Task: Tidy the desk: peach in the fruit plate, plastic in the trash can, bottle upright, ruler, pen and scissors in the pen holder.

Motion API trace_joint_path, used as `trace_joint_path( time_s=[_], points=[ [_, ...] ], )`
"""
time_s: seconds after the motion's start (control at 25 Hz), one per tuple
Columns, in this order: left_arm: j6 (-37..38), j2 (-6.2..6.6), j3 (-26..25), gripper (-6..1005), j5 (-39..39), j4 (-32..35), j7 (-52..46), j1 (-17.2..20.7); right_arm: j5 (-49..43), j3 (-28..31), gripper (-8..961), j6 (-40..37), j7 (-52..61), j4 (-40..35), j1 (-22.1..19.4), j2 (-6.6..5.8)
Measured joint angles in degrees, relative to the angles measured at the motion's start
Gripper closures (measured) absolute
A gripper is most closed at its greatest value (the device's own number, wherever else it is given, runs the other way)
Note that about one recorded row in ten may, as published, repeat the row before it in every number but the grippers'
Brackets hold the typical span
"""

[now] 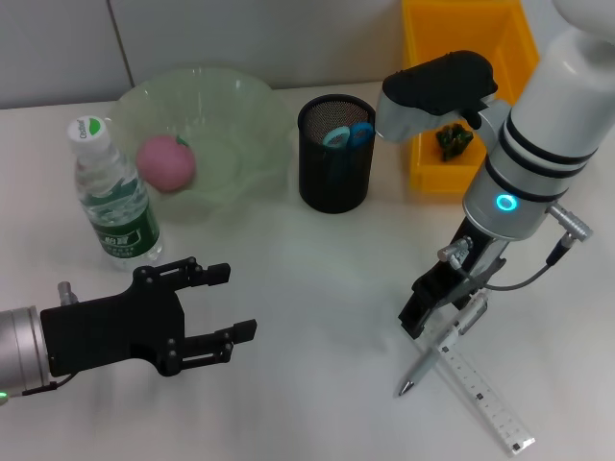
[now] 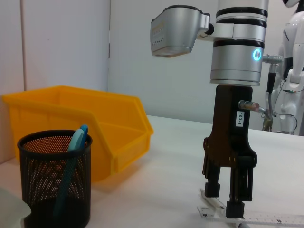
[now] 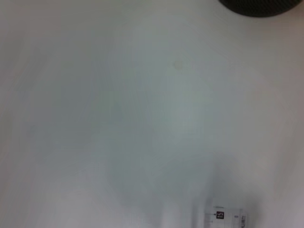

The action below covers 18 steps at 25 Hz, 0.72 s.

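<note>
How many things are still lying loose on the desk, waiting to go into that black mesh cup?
2. A silver pen and a clear ruler lie crossed on the desk, directly under the right gripper. The mesh cup already holds blue-handled scissors; more could be hidden inside.
</note>
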Motion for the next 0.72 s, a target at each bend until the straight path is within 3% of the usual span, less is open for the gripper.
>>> trace_joint_path(
  time_s=[0.72],
  points=[
    [0.34,-0.23,0.09,242,0.00,0.09,-0.09,0.28,0.59,-2.43,239,3.08,-0.16,1.20,0.04,-0.04]
  ],
)
